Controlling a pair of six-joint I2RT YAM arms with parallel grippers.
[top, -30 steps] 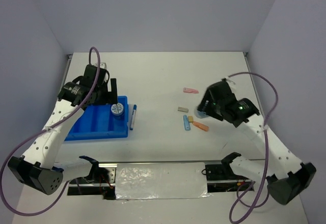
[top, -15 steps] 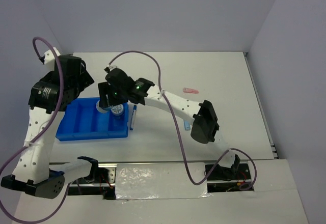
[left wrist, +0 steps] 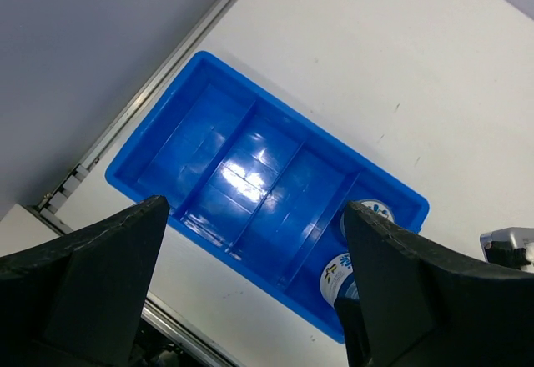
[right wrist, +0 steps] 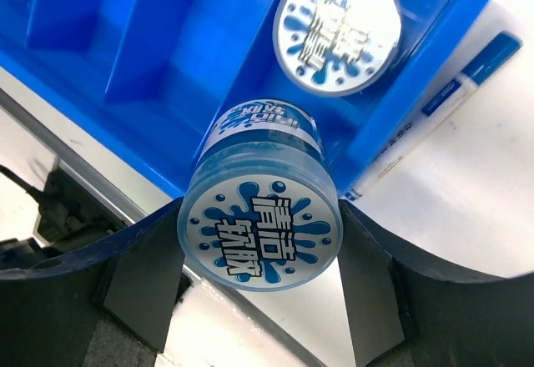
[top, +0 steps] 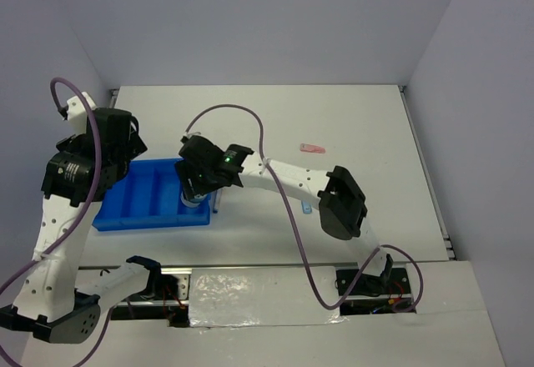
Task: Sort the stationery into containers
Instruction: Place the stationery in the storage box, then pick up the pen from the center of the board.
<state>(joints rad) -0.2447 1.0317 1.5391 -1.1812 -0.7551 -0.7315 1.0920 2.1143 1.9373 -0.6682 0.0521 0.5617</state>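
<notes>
The bright blue divided tray lies at the left. One blue-and-white lidded jar stands in its right-hand compartment. My right gripper is shut on the second jar and holds it just above the near end of that compartment. Both jars show in the left wrist view. My left gripper is open and empty, high above the tray. The white pen with the blue cap lies on the table against the tray's right wall.
A pink stick lies on the table at the right. A blue stick peeks out beside the right arm's elbow. The right forearm spans the table's middle. The other small items are hidden under it.
My right arm has swung from the table's right side over to the tray, carrying a jar, and moved toward the near end. My left arm has lifted up and back off the tray.
</notes>
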